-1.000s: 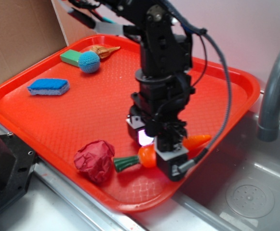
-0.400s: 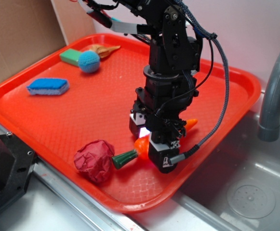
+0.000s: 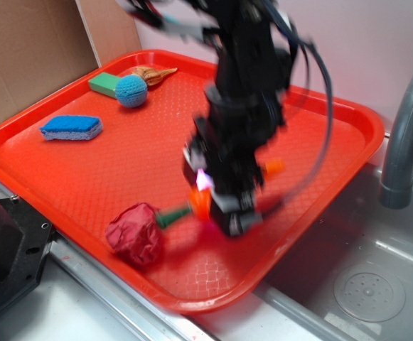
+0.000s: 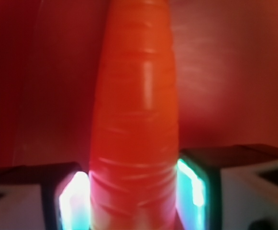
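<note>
My gripper [image 4: 133, 196] is pinching the carrot [image 4: 136, 120]: glossy orange, faint ridges, green top, low over the red tray [image 3: 85, 177] near its front. It's moved up and left since the earlier frame.

a red plastic tray with a textured floor [image 3: 121, 170] sits on the grey metal sink top [image 3: 377, 234]. on it, a blue oval sponge [image 3: 71, 128] lies at 9 o'clock. a green block [image 3: 105, 84], a blue crocheted ball [image 3: 131, 90] and a tan ridged toy [image 3: 153, 73] cluster at 11. a crumpled dark-red ball [image 3: 135, 234] lies at 7, just beside the green top of an orange plastic carrot [image 3: 199, 202] clamped in the claw [image 3: 220, 209] near 6.
</note>
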Available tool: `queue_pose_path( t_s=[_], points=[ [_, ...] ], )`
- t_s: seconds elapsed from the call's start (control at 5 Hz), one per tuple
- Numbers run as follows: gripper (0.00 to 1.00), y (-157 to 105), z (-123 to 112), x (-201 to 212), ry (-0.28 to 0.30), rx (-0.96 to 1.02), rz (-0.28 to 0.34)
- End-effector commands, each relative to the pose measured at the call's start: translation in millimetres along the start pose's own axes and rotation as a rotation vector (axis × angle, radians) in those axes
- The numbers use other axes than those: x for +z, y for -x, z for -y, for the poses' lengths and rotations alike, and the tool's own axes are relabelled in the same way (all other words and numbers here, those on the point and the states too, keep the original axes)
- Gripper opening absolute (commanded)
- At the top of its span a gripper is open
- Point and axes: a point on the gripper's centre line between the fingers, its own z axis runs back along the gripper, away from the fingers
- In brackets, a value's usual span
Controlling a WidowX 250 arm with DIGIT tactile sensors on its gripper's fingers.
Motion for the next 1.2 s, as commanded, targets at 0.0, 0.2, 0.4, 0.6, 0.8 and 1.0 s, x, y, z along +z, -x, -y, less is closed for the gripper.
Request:
queue_pose_path(
  t_s=[0.0, 0.2, 0.4, 0.6, 0.8, 1.0],
  points=[
    [0.00, 48, -34, 102, -0.114, 0.234, 0.329],
    [0.00, 65, -53, 108, -0.124, 0.360, 0.321],
    [0.00, 78, -68, 105, -0.113, 0.486, 0.286],
    [0.00, 90, -91, 95, -0.074, 0.574, 0.287],
    [0.00, 87, -115, 87, -0.016, 0.566, 0.323],
    [0.00, 72, -132, 84, 0.058, 0.487, 0.361]
  ],
)
